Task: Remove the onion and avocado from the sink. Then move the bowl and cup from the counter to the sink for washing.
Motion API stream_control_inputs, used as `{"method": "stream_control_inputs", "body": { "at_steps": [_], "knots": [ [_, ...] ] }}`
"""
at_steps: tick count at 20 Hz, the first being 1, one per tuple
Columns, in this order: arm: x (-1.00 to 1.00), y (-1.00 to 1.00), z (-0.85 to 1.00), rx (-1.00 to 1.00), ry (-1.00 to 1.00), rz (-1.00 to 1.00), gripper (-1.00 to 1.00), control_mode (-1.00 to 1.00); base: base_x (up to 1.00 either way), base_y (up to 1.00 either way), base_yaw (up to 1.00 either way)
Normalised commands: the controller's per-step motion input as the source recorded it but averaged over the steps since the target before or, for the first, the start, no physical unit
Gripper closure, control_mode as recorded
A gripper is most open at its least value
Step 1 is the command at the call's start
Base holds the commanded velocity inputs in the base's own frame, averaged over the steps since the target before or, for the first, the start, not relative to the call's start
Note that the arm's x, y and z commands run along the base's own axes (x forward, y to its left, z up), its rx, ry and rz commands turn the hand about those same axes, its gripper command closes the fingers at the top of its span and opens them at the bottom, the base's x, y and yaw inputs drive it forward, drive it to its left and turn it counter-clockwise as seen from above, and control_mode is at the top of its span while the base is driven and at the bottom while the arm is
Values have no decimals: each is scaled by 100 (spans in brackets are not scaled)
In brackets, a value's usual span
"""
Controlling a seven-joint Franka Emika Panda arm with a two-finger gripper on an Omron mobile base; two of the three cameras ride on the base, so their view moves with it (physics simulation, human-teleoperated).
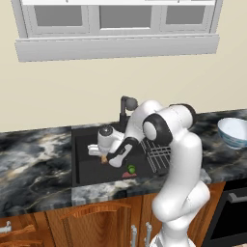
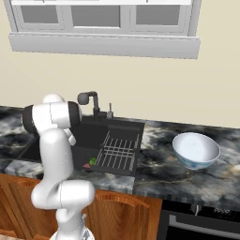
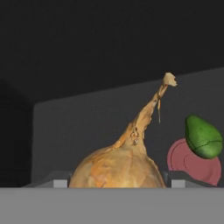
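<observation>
In the hand view the onion [image 3: 118, 168] fills the bottom centre, right between the two light grey fingertips [image 3: 61, 181] of the end effector [image 3: 117, 183], whose jaws stand wide on either side of the bulb; whether they touch it I cannot tell. Its long axis runs from the bulb up toward the upper right, ending in the thin stem tail. The avocado [image 3: 203, 137] lies to the lower right, over a reddish disc [image 3: 181, 162] on the sink [image 1: 84, 166] floor, so the onion is the nearer target.

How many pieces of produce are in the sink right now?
2. The onion sits right at the gripper, between its fingertips. The avocado lies beside it over a reddish disc on the sink floor. The arm may hide more.
</observation>
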Motion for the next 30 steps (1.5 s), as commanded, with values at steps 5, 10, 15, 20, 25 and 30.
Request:
{"method": "stream_control_inputs", "body": {
  "at_steps": [5, 10, 15, 20, 25, 30],
  "knots": [
    [-13, -3, 29, -1, -1, -1, 100, -100, 0, 0, 0],
    [-16, -3, 29, 0, -1, 0, 100, -100, 0, 0, 0],
    [-14, -5, 28, 2, 0, -2, 100, -100, 0, 0, 0],
    [-15, -2, 27, 6, 0, -2, 100, -100, 0, 0, 0],
    [-18, -1, 27, 8, 0, -3, 100, -100, 0, 0, 0],
    [-16, 2, 31, 5, -5, 0, 100, -100, 0, 0, 0]
  ]
}}
